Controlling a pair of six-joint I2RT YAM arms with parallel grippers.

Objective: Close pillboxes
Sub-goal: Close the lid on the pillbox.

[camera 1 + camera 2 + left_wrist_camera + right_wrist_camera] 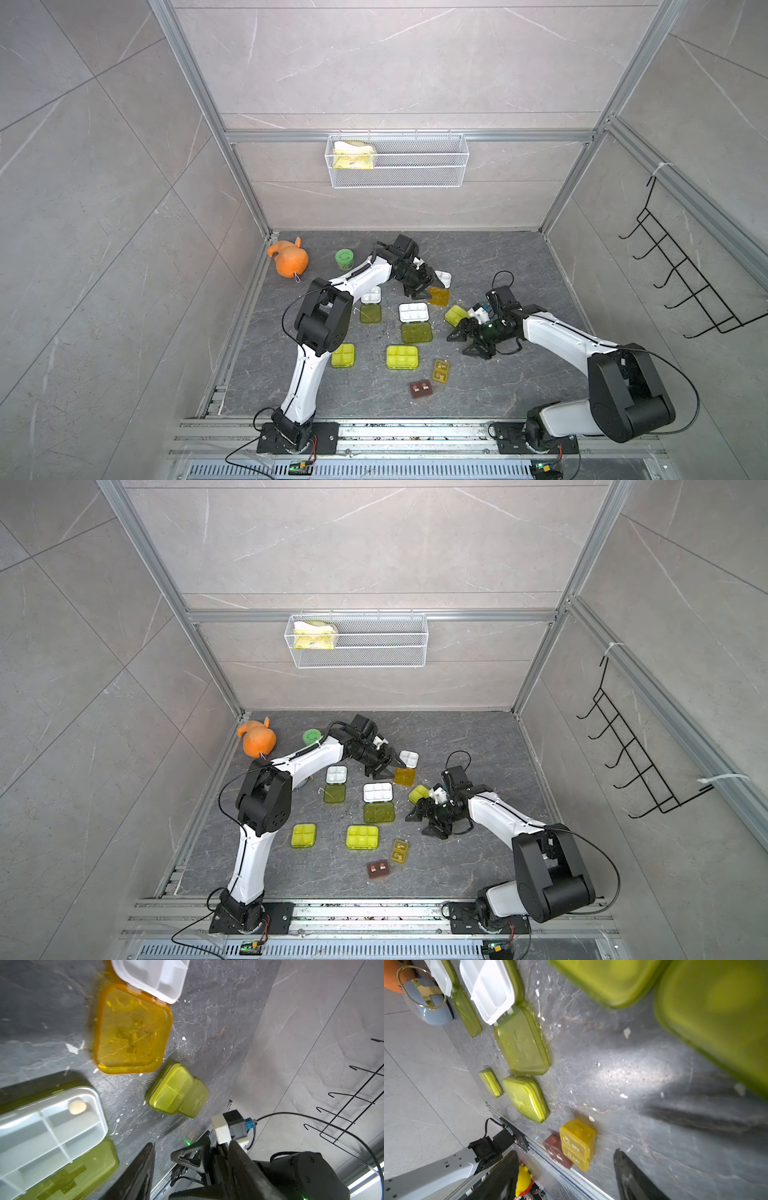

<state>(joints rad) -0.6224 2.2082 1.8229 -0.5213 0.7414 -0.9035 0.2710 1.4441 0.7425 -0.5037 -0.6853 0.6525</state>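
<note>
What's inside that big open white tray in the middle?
One round beige pill in a corner compartment of the white tray; other visible compartments look empty. Nothing covers it.

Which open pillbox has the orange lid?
The open pillbox farthest back, beside the left gripper. Its lid is orange; the other open ones, a four-part box and a six-part box, have yellow-green lids.

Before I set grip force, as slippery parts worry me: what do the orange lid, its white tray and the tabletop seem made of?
Orange lid: apparently translucent glossy plastic; the veined surface shows through it. White tray: likely smooth moulded plastic, slightly milky, with thin dividers. Tabletop: dark slab with pale veins, dull sheen; stone or printed laminate, cannot tell.
</note>
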